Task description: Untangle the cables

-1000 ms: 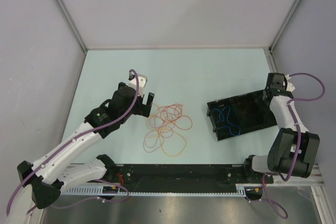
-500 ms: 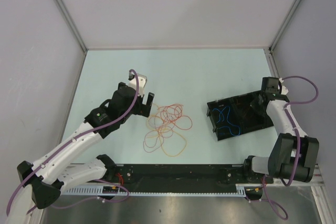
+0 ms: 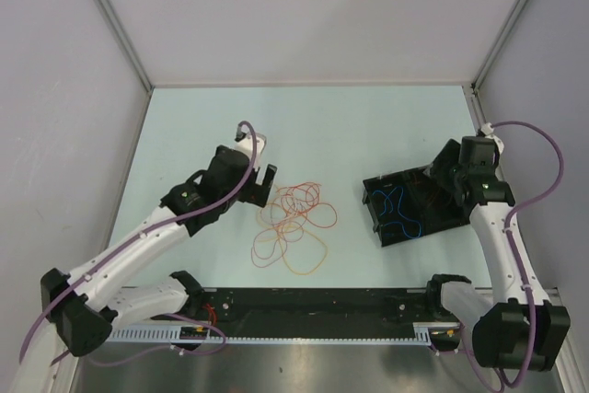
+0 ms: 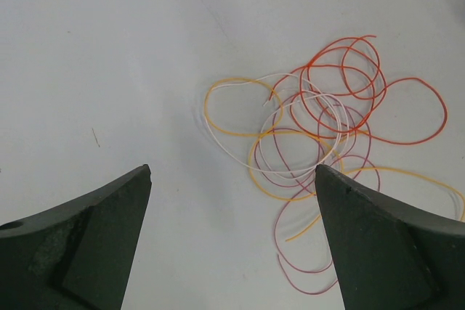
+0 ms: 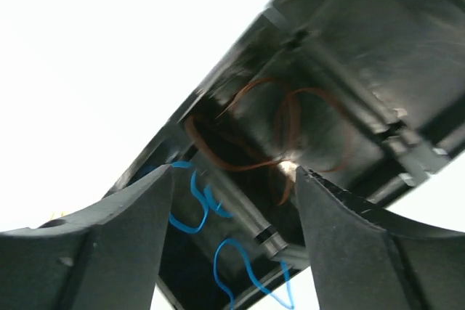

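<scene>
Jaws on left arm spread wide, empty, above desk (image 3: 368, 126); tangled cables (image 4: 320, 147) lie just ahead on desk. Right jaws parted, gripping nothing, over black tray (image 3: 453, 216); brown cable (image 5: 290, 117) and blue cable (image 5: 190, 212) inside, divider between.

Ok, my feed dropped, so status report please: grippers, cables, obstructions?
Left gripper open beside tangled cables. Right gripper open over black tray; brown cable, blue cable inside. No obstruction seen.
</scene>
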